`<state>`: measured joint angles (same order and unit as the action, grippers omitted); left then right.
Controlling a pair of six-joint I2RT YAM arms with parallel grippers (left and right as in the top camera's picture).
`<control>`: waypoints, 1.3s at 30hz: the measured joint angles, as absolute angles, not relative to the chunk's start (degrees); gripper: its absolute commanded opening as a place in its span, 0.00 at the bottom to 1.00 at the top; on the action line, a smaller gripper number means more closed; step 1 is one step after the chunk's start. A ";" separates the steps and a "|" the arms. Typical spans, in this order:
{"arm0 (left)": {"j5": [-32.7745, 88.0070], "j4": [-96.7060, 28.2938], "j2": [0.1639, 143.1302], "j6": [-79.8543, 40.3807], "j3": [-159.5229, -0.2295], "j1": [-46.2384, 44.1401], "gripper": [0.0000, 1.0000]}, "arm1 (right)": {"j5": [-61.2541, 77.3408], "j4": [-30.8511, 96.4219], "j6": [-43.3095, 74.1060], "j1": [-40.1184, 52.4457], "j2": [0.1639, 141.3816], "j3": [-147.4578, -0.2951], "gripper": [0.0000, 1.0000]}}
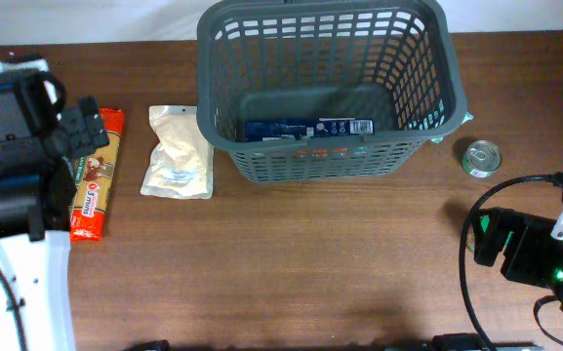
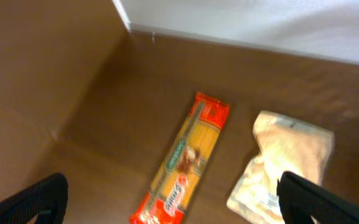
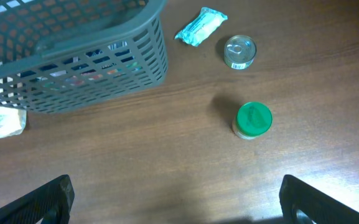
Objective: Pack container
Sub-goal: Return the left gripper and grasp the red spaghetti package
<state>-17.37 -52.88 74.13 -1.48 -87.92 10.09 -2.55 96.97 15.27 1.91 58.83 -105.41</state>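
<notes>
Currently the basket stands upright on the table, ahead of the right gripper and off toward its left finger; its slotted near wall fills the upper left of the right wrist view. A dark blue box lies flat on the basket floor against the near wall.

The right jaws are spread wide with nothing between them; only the two dark fingertips show at the lower corners. Ahead of them, a little toward the right finger, stands a green-lidded jar. Beyond the jar sits a tin can, apart from it, and farther still a small teal-and-white packet lies near the basket's corner without touching it.

The left gripper is likewise wide open and empty. A pasta packet lies flat, its near end far below the jaws and its length running away from them at a slant. A white pouch lies just beside it, ahead of the right-hand finger. From overhead, the pouch lies between the pasta and the basket, just beside the basket's wall.
</notes>
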 measured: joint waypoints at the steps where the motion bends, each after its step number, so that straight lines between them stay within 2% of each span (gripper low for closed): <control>1: -15.79 -51.03 74.26 -2.04 -84.90 11.92 0.99 | -2.52 96.97 15.20 1.91 58.81 -105.41 0.99; 4: -12.88 -44.16 74.61 -2.87 -75.59 15.86 0.99 | -2.55 96.97 15.22 1.91 58.83 -105.41 0.99; 11: -9.54 -32.27 76.88 4.40 -62.04 16.80 0.99 | -2.55 96.97 15.29 1.91 58.81 -105.41 0.99; 26: -5.17 -21.04 97.03 17.80 -61.10 20.82 0.99 | -2.55 96.97 15.25 1.91 58.83 -105.41 0.99; 39: -2.28 -13.39 107.00 20.23 -61.06 21.74 0.99 | -2.55 96.97 15.25 1.91 58.81 -105.41 0.99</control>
